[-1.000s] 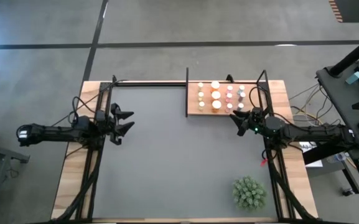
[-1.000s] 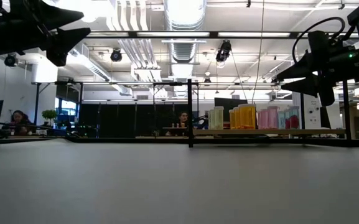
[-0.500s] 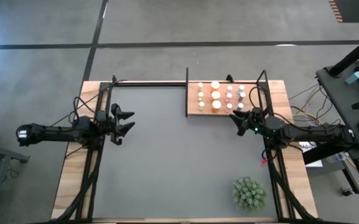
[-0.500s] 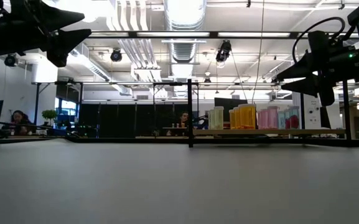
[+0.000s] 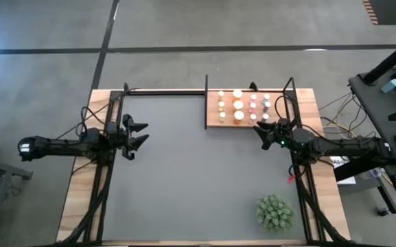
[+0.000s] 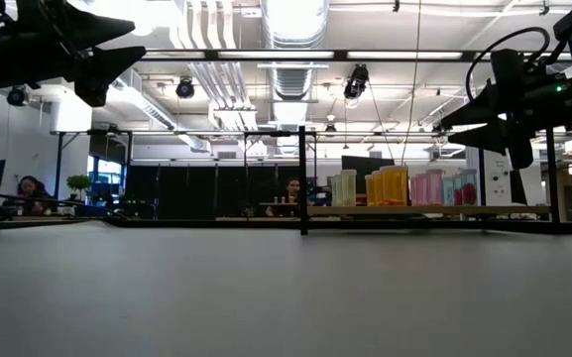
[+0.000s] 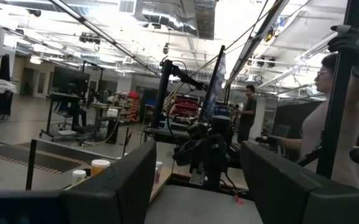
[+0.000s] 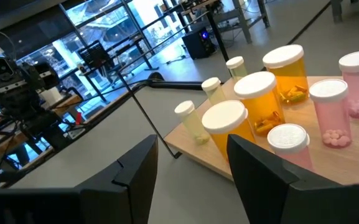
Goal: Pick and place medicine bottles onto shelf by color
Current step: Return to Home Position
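Note:
The medicine bottles (image 5: 238, 106) stand upright on their bases on the wooden shelf (image 5: 215, 116) at the table's far right, grouped by colour: pale green, orange, pink. In the right wrist view the orange bottles (image 8: 254, 102), pink bottles (image 8: 331, 112) and pale green bottles (image 8: 191, 121) show close. My right gripper (image 5: 261, 130) is open and empty, raised just near of the shelf. My left gripper (image 5: 141, 132) is open and empty, raised at the mat's left edge.
A green spiky plant (image 5: 274, 212) stands at the mat's near right. The dark grey mat (image 5: 198, 185) lies between the arms. Black frame posts (image 5: 206, 103) stand at the shelf's corners. People (image 7: 347, 118) show in the room beyond the table.

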